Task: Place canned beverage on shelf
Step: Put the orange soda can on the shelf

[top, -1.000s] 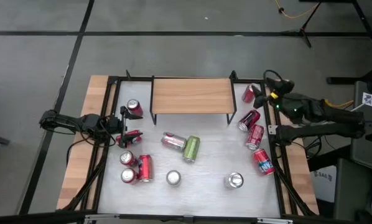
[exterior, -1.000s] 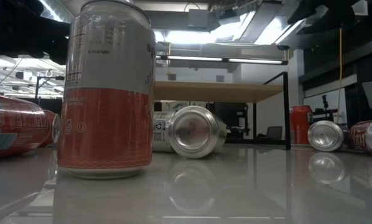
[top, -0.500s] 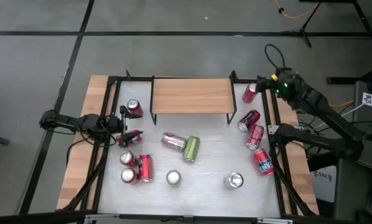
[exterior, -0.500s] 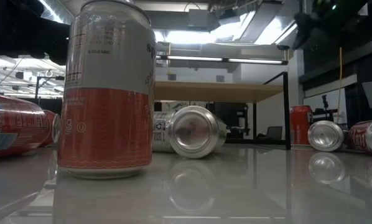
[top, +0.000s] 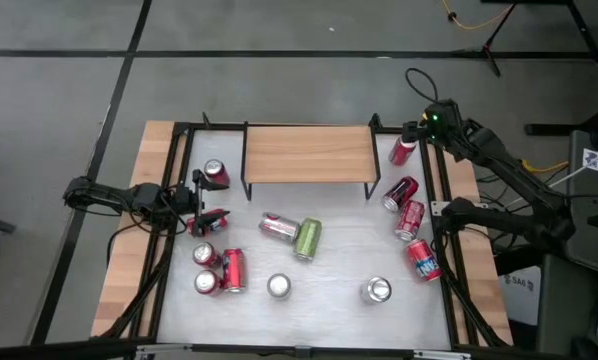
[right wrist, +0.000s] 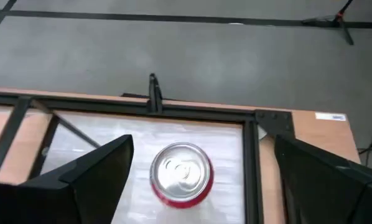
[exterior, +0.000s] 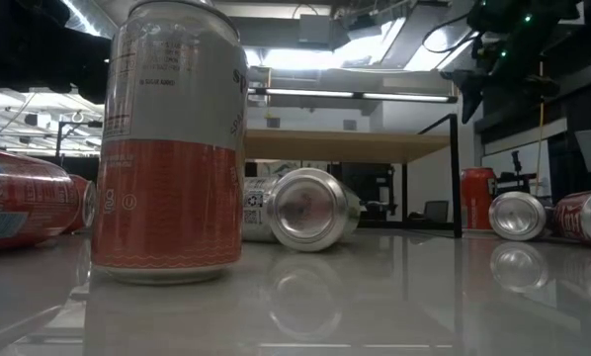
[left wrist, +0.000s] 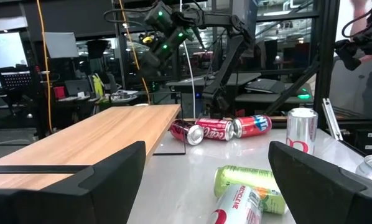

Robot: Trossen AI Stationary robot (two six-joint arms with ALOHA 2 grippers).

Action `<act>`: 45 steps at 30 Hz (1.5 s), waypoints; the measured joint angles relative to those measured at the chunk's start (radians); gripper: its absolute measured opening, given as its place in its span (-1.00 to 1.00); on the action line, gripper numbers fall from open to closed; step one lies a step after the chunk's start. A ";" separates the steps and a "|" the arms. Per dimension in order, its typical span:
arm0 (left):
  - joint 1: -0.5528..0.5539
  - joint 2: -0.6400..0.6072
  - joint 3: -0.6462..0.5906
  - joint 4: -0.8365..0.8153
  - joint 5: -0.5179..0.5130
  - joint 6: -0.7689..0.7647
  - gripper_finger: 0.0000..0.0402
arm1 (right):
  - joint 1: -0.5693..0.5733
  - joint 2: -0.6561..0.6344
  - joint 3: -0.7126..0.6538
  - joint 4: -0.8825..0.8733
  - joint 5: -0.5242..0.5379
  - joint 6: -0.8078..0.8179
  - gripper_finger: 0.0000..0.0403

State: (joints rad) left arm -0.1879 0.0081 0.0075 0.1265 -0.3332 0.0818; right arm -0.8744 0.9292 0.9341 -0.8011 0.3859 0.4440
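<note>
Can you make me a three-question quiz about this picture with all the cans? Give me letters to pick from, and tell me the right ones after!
1. Where is the right tool?
A. Above the upright red can at the table's far right corner
B. Over the green can
C. Resting on the shelf

2. How many green cans are on the table?
A. None
B. One
C. Three

3. What is on top of the shelf now?
A. Two cans
B. A green can
C. Nothing

Answers:
1. A: the right wrist view looks straight down on that can's silver top, between the open fingers.
2. B: only one green can lies on its side near the table's middle; the rest are red or silver.
3. C: the high view shows the wooden plank bare.

The left tool waits open at the table's left side.
</note>
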 joint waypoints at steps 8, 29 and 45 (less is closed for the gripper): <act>0.000 0.000 0.000 0.000 -0.006 -0.001 0.67 | 0.004 0.004 -0.020 0.008 -0.124 0.037 0.90; 0.000 0.000 0.000 -0.001 -0.006 -0.003 0.67 | 0.004 0.295 -0.047 0.034 -0.089 0.181 0.90; 0.000 0.000 0.000 -0.002 -0.006 -0.003 0.67 | 0.004 0.398 -0.047 0.035 -0.036 0.180 0.90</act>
State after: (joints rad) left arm -0.1879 0.0078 0.0078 0.1249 -0.3393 0.0788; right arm -0.8707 1.3273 0.8871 -0.7662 0.3496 0.6239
